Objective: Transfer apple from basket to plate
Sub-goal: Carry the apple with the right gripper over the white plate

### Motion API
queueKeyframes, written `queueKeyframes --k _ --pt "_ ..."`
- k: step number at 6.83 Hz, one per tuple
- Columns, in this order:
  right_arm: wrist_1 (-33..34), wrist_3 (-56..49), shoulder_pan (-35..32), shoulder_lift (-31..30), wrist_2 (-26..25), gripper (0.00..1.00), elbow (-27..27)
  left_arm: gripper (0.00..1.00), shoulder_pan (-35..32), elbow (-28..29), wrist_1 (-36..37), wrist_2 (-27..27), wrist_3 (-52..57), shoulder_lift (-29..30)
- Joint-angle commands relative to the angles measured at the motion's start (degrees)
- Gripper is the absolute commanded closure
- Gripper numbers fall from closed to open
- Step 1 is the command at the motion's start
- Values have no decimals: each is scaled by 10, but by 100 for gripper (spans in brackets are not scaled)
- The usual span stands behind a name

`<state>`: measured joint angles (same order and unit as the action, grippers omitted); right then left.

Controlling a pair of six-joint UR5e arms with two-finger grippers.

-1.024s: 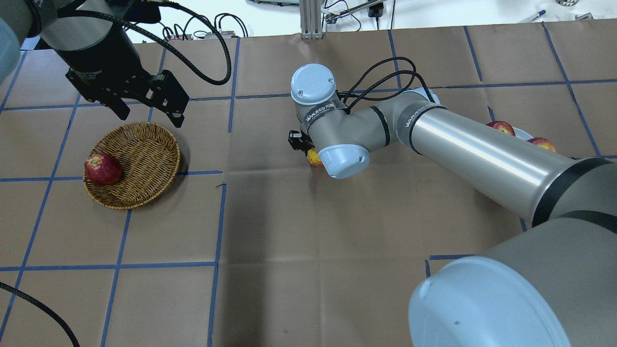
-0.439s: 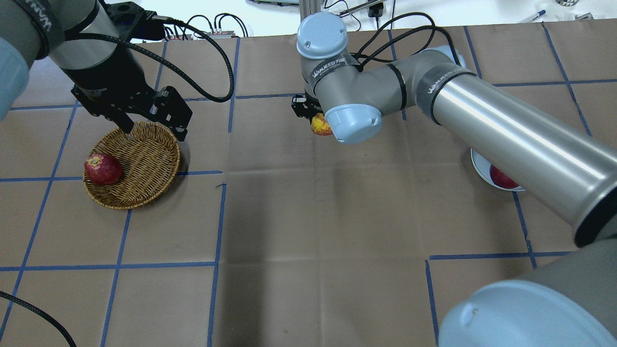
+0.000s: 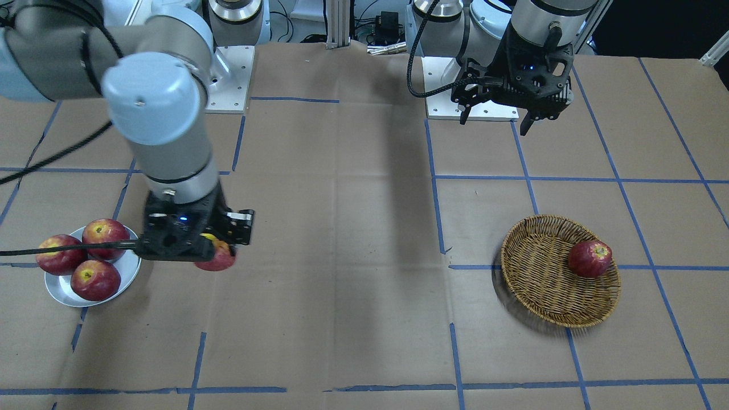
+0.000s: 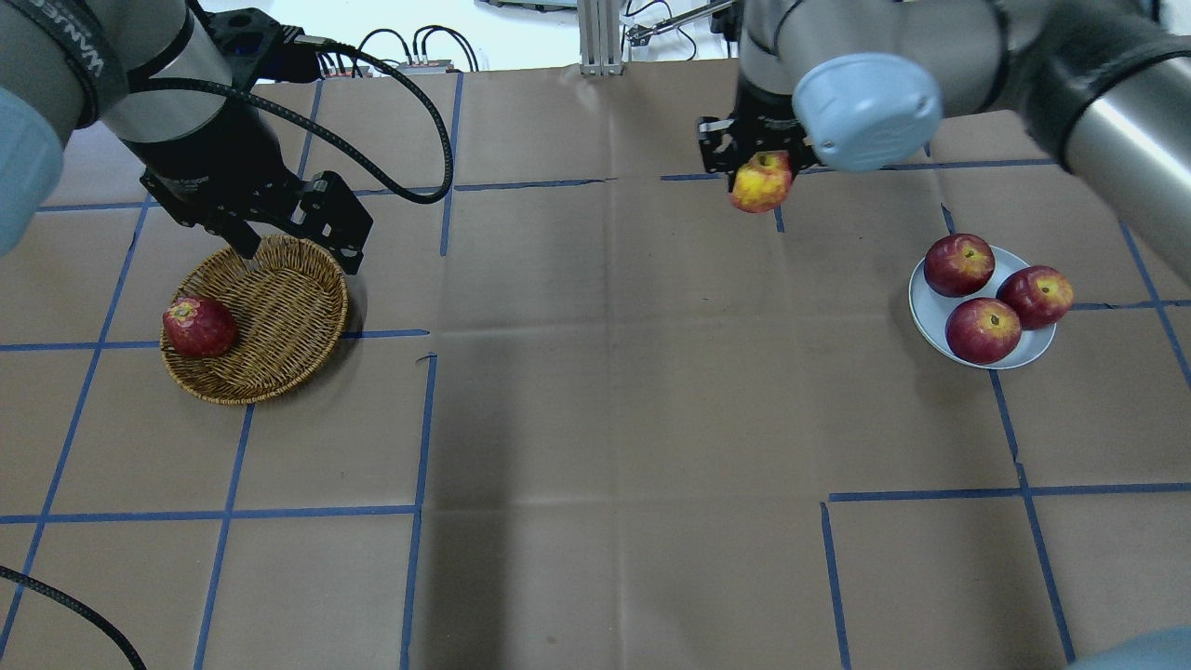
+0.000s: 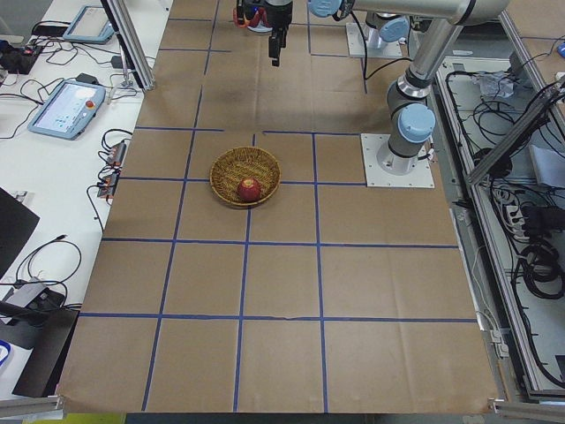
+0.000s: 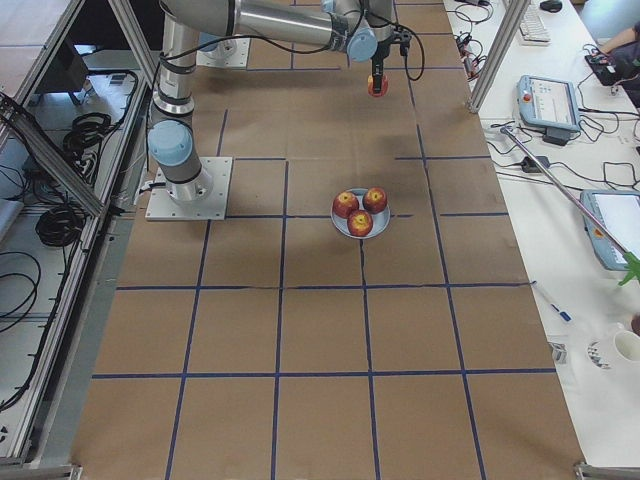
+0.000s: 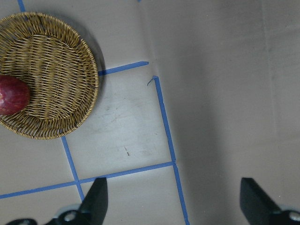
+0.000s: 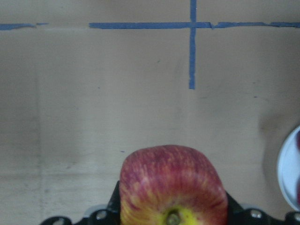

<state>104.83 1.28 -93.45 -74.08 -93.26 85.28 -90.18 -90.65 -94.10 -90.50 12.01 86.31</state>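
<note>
My right gripper (image 4: 758, 166) is shut on the apple (image 4: 763, 189), pinkish-red with yellow streaks, and holds it in the air above the table, left of and farther back than the plate (image 4: 918, 307). The right wrist view shows the apple (image 8: 171, 185) between the jaws and the plate's rim (image 8: 285, 169) at the right edge. The wicker basket (image 4: 279, 307) lies at the left with one dark red apple (image 4: 198, 327) in it. My left gripper (image 4: 300, 257) is open and empty, hovering high above the table, right of the basket.
Three dark red apples (image 4: 983, 329) lie on the plate. Blue tape lines grid the brown paper table. An aluminium post (image 4: 600, 37) and cables stand at the far edge. The front-facing view shows the plate (image 3: 130, 272) just beside my right gripper (image 3: 196, 245).
My right arm has lifted the apple and carried it right and farther back, uncovering the plate. My left gripper came slightly lower.
</note>
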Motion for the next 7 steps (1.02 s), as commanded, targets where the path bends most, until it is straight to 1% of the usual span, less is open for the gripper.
queueKeyframes --k 1,2,3,4,6,7 --pt "-35 -226 144 -31 2 50 18 1 0 1 0 0 -1 1" --pt "-25 -309 203 -27 10 51 36 1 0 1 0 0 -1 0" --pt "-17 -367 255 -23 53 51 51 1 0 0 0 -1 -1 -1" --pt "10 -398 287 -11 64 51 79 1 0 0 1 -2 -1 -1" --pt "124 -401 289 -1 63 51 170 1 0 0 1 -3 -2 -1" --pt "171 -403 289 -1 62 51 197 1 0 0 1 -3 -2 -1"
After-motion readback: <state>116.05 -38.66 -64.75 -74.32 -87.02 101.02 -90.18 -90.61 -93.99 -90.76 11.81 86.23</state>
